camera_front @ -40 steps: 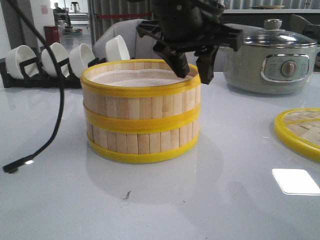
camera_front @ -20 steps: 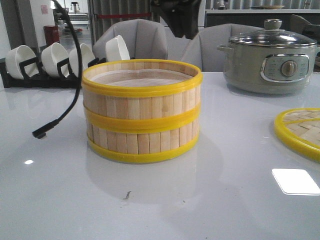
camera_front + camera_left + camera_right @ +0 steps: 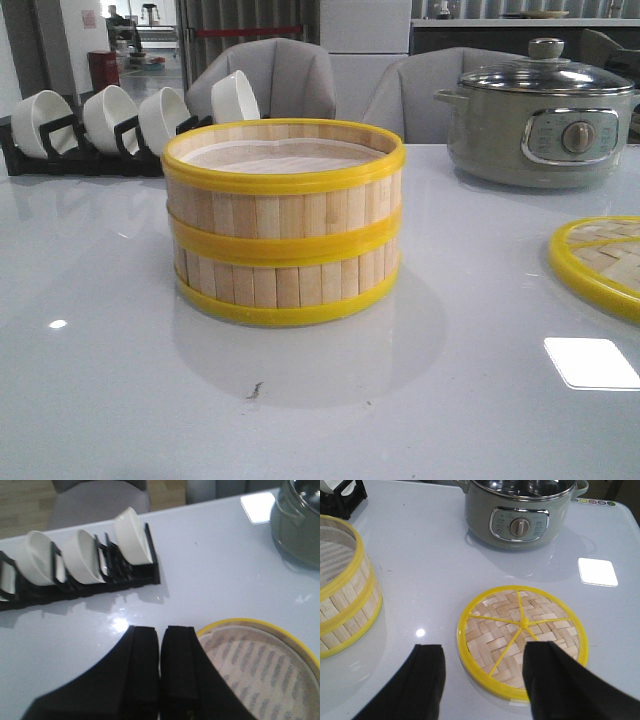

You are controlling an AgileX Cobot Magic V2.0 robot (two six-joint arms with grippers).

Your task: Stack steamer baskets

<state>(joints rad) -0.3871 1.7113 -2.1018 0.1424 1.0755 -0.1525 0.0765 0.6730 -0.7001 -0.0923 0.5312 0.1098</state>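
Two steamer baskets [image 3: 283, 222] sit stacked, one squarely on the other, mid-table [image 3: 420, 420]. At about two o'clock from them stands the grey-green pot [image 3: 541, 112]; at three o'clock lies the woven lid [image 3: 603, 262]; at ten o'clock, the bowl rack [image 3: 70, 150]. The left gripper [image 3: 161, 645] hangs pinched closed above the stack's rim. The right gripper [image 3: 482, 672] hovers spread wide over the lid.

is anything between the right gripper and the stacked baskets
Nothing visible does. The right gripper hangs open over the lid, and the baskets stand off to one side across bare table. The pot sits farther back, out of that path.
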